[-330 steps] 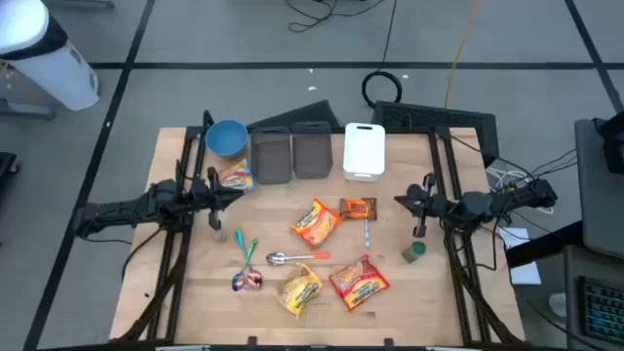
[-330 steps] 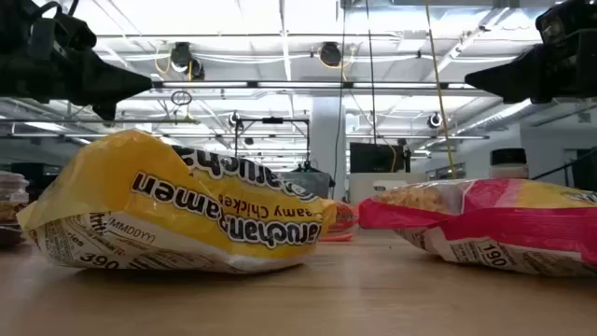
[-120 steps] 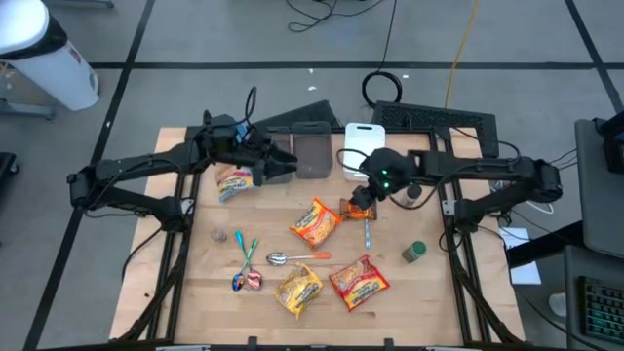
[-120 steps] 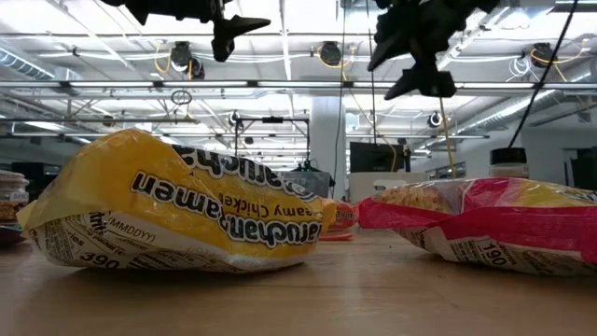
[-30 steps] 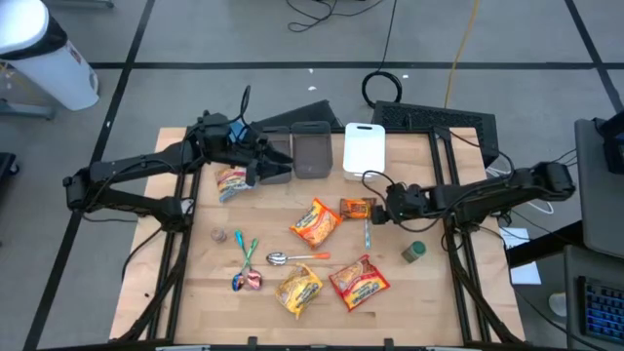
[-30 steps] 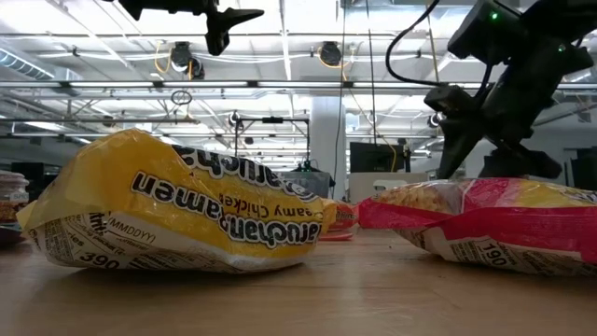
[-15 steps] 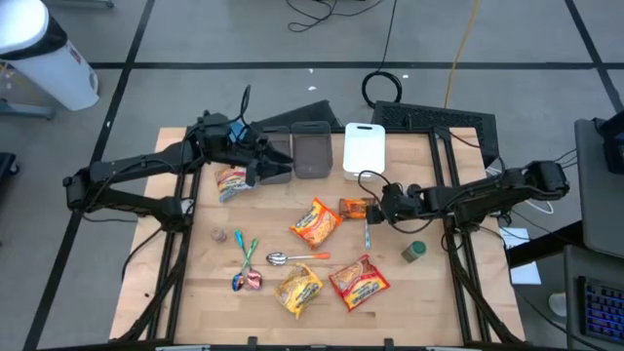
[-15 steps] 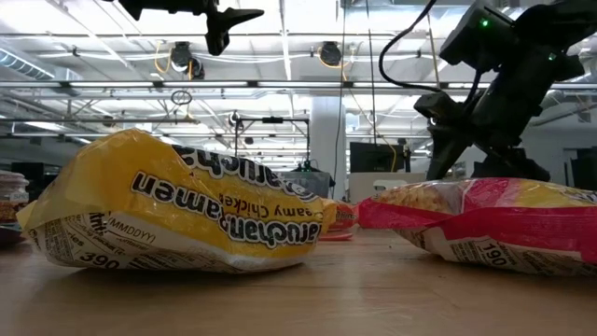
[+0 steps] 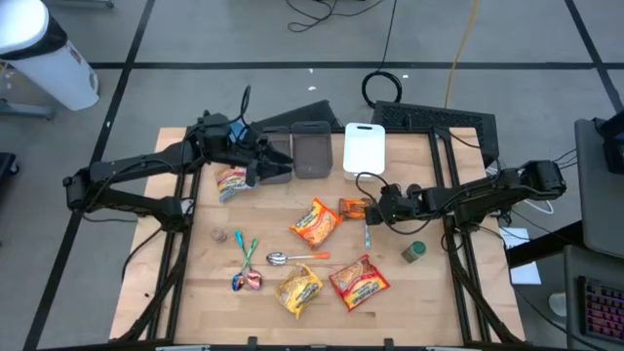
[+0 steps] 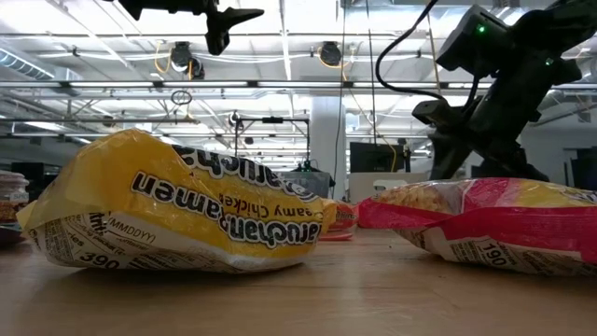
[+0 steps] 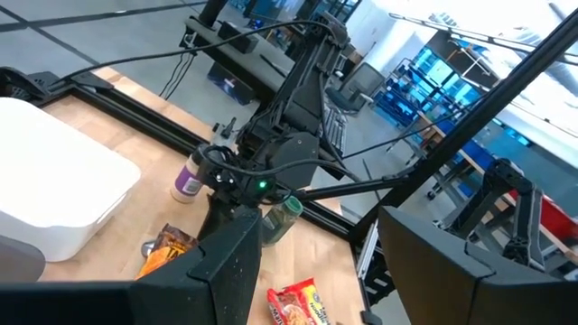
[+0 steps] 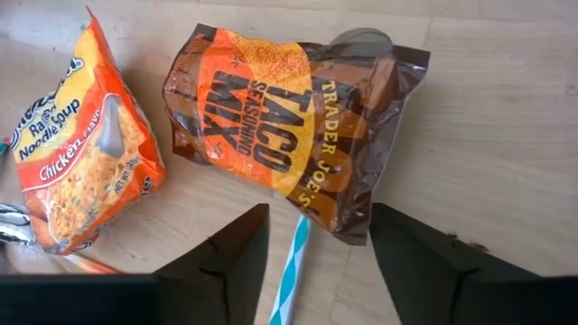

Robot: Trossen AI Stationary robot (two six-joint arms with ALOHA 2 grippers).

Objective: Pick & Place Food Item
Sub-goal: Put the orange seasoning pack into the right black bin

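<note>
Taco seasoning packet (image 12: 298,122) sits ahead of my right tool (image 12: 312,257), fingers apart; I should straddle its crinkled edge squarely before closing.

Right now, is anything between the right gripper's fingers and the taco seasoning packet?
In the right wrist view, the right gripper hangs open just short of the taco seasoning packet. Between its fingers lie only bare wood and one end of a blue-striped straw.

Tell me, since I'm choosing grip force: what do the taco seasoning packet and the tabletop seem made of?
Taco seasoning packet: likely thin plastic or foil film, glossy; it shows creases and light glare. Tabletop: looks like pale wood with a smooth finish; grain lines and board seams show.
</note>
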